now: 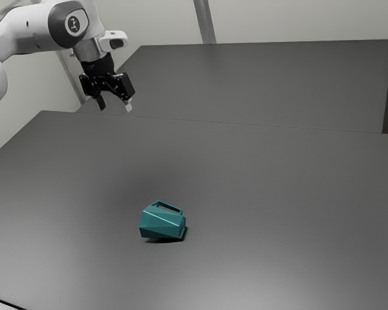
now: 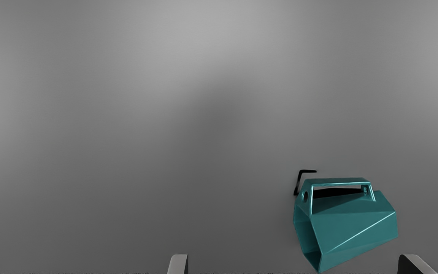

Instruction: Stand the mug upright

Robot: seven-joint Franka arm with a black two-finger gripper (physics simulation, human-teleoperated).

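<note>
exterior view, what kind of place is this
Probably a simulated robotics workspace: a robot arm reaches over a plain grey table, with a teal mug lying on its side and a bare pale wall behind.

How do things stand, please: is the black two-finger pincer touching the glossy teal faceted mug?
Apart: in the exterior view, the pincer hangs high, with a wide stretch of smooth grey table visible between it and the mug.

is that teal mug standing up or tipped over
Tipped over: the teal faceted mug lies on its side on the dark grey table, its open mouth facing sideways.
</note>
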